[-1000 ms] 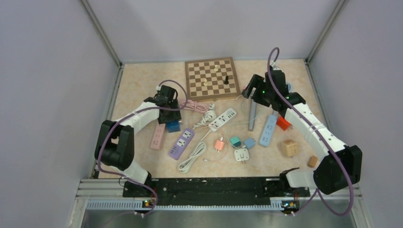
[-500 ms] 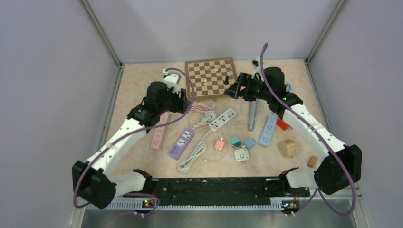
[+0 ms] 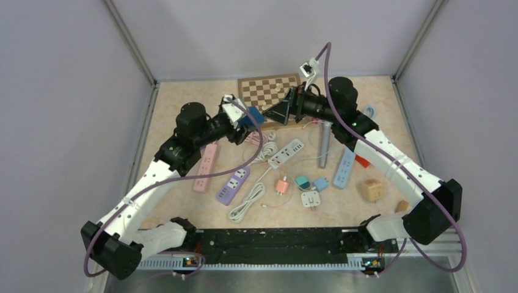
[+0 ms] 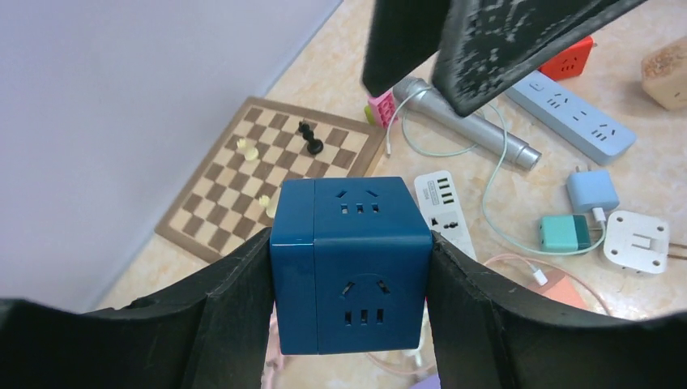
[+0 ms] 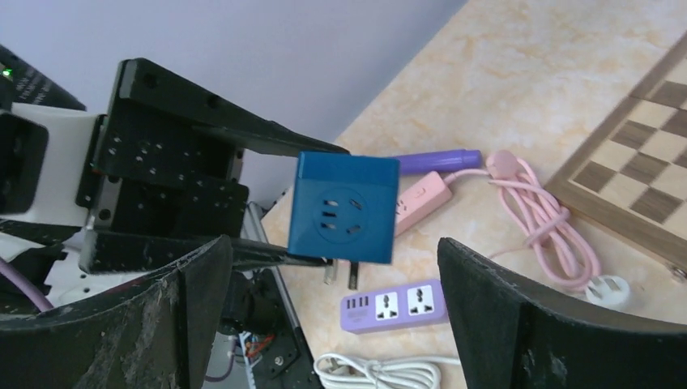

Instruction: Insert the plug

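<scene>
Cube socket [image 4: 348, 267] face toward right jaws

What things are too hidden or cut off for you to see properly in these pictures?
Top view: the right arm covers much of the chessboard.
Right wrist view: the pink power strip runs behind the blue cube socket, so one end is hidden.
Left wrist view: the top edge cuts off the right gripper's fingers.

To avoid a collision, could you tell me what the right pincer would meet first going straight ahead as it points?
Most likely the blue cube socket gripped by the left pincer, dead ahead of its open jaws; depth is unclear.
</scene>
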Robot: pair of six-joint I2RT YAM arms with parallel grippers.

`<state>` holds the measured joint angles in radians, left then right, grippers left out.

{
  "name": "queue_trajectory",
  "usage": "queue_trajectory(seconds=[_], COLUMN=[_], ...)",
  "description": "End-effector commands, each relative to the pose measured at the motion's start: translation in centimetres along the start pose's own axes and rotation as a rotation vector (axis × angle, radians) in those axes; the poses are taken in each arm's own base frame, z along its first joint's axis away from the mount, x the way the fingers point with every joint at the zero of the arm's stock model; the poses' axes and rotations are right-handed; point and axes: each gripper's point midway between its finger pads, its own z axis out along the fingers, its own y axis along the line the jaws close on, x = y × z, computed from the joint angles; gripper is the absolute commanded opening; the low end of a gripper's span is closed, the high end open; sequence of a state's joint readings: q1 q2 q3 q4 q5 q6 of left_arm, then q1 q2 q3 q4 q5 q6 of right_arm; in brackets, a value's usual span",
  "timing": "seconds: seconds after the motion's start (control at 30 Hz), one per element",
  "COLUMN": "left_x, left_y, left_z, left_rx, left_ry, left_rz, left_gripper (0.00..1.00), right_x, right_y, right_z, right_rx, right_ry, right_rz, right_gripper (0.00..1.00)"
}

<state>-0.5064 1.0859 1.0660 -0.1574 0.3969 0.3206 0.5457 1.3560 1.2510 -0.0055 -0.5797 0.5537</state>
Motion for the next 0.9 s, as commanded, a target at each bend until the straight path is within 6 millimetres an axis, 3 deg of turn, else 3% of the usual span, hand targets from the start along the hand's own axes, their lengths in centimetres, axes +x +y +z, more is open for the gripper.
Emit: queue_trajectory(seconds=[0.0,0.37,0.7,0.77,0.87], left_x=[-6.4,-5.8,-5.7,-5.9,-6.5], left_y=[-0.5,-2.3,-2.0,-1.9,-1.9], left_z=[-1.0,-0.7,-0.8,-0.9,-1.0], left_rx=[0.045,0.105,0.081,0.071,0.060], left_ry=[-0.200,-0.166,-0.162,-0.166,-0.198], left_rz=[0.260,0.428,0.464,0.458,0.440], left_gripper=[0.00,0.00,0.00,0.00,0.00], right_x=[-2.1,0.0,1.3,1.6,2.1], right_y=[4.1,3.2,1.0,1.3,2.4], right_z=[1.1,3.4,3.1,3.4,4.0], right_rx=[-0.103,0.068,0.206,0.185,0.112], right_ry=[-0.045,0.029,0.060,0.072,0.077], right_rz=[-0.080,-0.198,-0.247,-0.236,-0.192], right_gripper=[0.95,0.97,0.95,0.88,0.67])
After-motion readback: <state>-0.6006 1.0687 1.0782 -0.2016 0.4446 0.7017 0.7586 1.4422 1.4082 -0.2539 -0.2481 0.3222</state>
